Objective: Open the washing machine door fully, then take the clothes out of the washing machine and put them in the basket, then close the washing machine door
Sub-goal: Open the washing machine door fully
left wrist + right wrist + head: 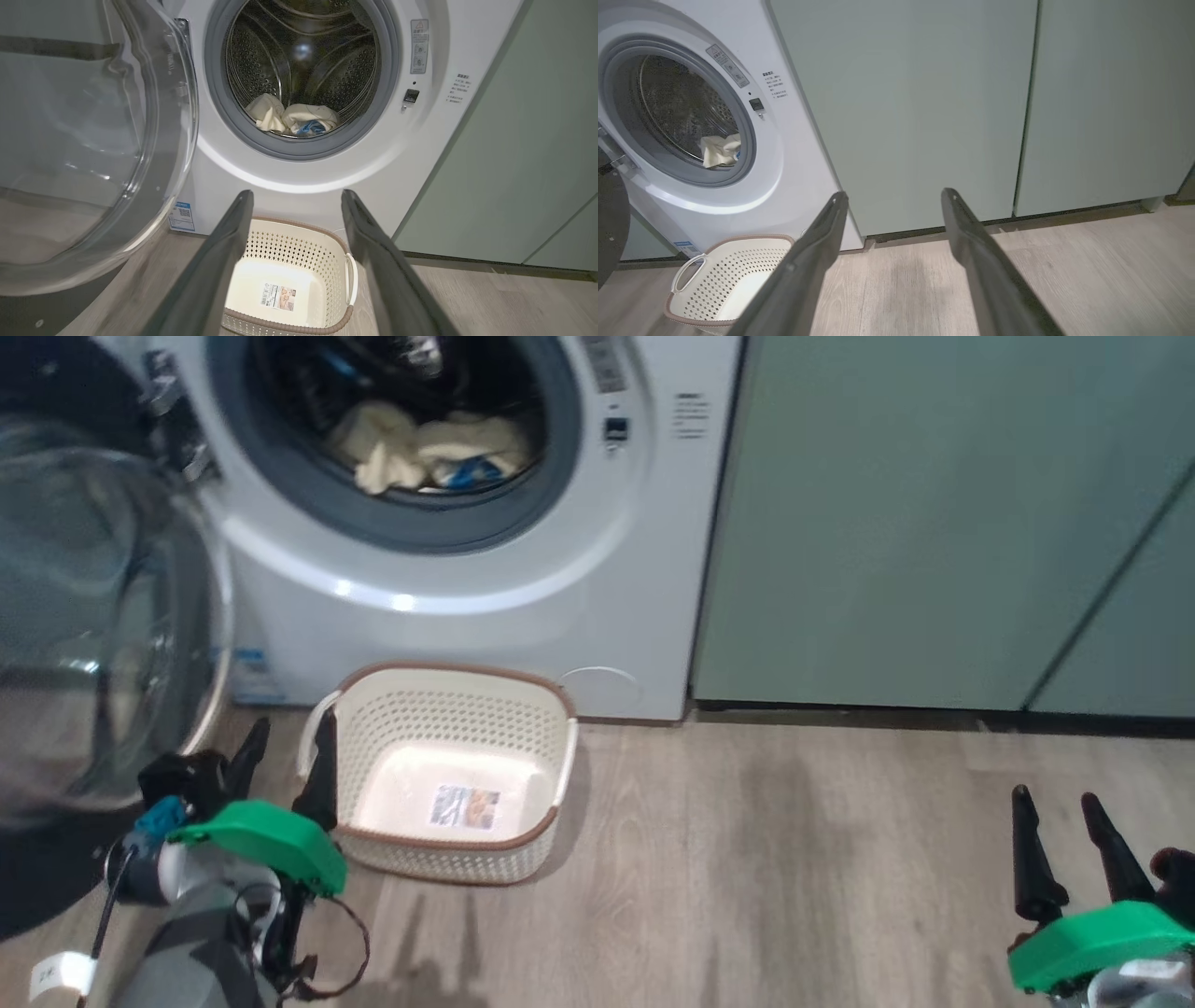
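Note:
The washing machine (523, 607) (420, 154) (794, 186) stands with its door (103, 616) (93, 140) swung open to the left. Cream-yellow clothes (420, 448) (289, 116) (720, 149) with a blue patch lie at the drum's front lip. On the floor before the machine sits the cream basket (448, 709) (299, 242) (724, 275), with just a label sticker on its bottom. My left gripper (288, 756) (296, 205) is open beside the basket's left rim, holding nothing. At the lower right, over bare floor, my right gripper (1055, 798) (894, 196) is open too.
Sage-green cabinet fronts (934, 523) (924, 107) run to the right of the machine. Wood-look floor (766, 859) spreads open between the basket and my right gripper. The open door fills the space on the left, close to my left arm.

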You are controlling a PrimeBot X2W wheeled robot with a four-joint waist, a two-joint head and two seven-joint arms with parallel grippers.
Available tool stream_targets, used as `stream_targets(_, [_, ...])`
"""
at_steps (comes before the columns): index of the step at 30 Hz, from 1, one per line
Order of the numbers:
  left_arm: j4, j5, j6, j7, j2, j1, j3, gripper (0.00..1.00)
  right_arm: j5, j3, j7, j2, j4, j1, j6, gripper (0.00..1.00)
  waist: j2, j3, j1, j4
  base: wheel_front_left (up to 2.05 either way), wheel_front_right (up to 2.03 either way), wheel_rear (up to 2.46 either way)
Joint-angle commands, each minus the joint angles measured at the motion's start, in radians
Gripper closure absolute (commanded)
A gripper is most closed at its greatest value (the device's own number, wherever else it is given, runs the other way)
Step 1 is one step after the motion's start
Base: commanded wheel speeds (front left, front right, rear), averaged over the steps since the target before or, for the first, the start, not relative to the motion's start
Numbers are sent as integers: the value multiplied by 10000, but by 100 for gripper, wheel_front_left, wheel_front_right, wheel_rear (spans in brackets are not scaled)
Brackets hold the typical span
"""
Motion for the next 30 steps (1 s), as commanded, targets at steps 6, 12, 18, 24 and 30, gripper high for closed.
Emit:
stream_targets(6, [-299, -216, -10, -63, 575, -57, -39, 0, -103, 168, -95, -221, -433, -118, 6, 0, 0, -203, 0, -611, 0, 0, 0])
stream_targets(12, [-346, 42, 10, -63, 571, 81, 57, 0, -169, 137, -95, -220, -476, -42, 6, 0, 0, -270, 0, -740, 0, 0, 0])
stream_targets(18, [-364, 8, 32, -63, 395, 62, 417, 0, -339, 206, -95, -231, -542, -12, 6, 0, 0, -316, 0, -775, 0, 0, 0])
stream_targets(24, [-172, -10, 17, -63, 348, 34, 577, 0, -488, 270, -95, -264, -634, 14, 6, 0, 0, -356, 0, -728, 0, 0, 0])
stream_targets(30, [22, -91, 4, -63, 341, -43, 628, 0, -579, 312, -95, -280, -678, 57, 6, 0, 0, -380, 0, -665, 0, 0, 0])
